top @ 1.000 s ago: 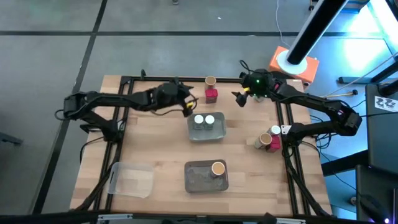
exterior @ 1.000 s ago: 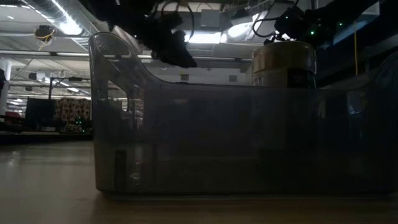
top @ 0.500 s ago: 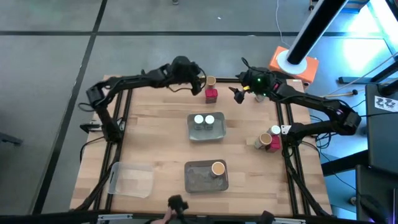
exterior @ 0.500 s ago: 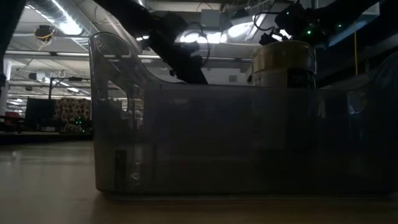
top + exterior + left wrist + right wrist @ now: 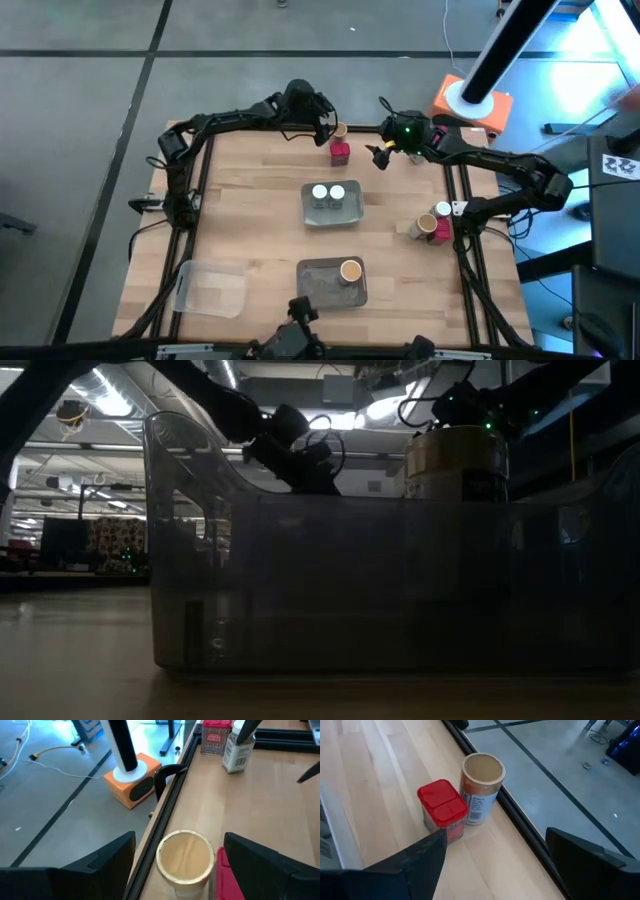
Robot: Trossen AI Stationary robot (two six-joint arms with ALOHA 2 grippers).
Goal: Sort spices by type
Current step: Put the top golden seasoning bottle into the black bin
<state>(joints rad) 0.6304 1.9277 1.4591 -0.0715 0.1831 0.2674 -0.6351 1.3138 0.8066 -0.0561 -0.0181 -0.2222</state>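
Left gripper [image 5: 328,124] hung at the table's far edge, about 12 o'clock from centre, fingers spread wide and holding nothing. Directly under it stood a tan-topped cylinder [image 5: 185,856], upright, hard against the frame rail [image 5: 165,820]. A red packet [image 5: 340,153] sat touching the cylinder at its 6 o'clock side.

Right gripper [image 5: 380,155] hovered just at 3 o'clock of that pair, fingers also spread and empty, aimed toward both.

Centre tray [image 5: 352,207] held two white-lidded jars [image 5: 328,194]. Near tray [image 5: 310,290] at 6 o'clock held one cylinder [image 5: 351,270]. At 4 o'clock, beside the right rail, an unsorted cluster [image 5: 433,224]: cylinder, white jar, red packet. Clear tray [image 5: 212,290] lay at 7 o'clock.

Judgement: step in hand looked like the left arm's pick of the far cylinder. To do it well, descend straight, fingers straddling the lid, one finger between cylinder and packet without nudging the packet, the other clearing the rail. Close low on the body, lift vertically. Right arm should hold off to avoid a clash.
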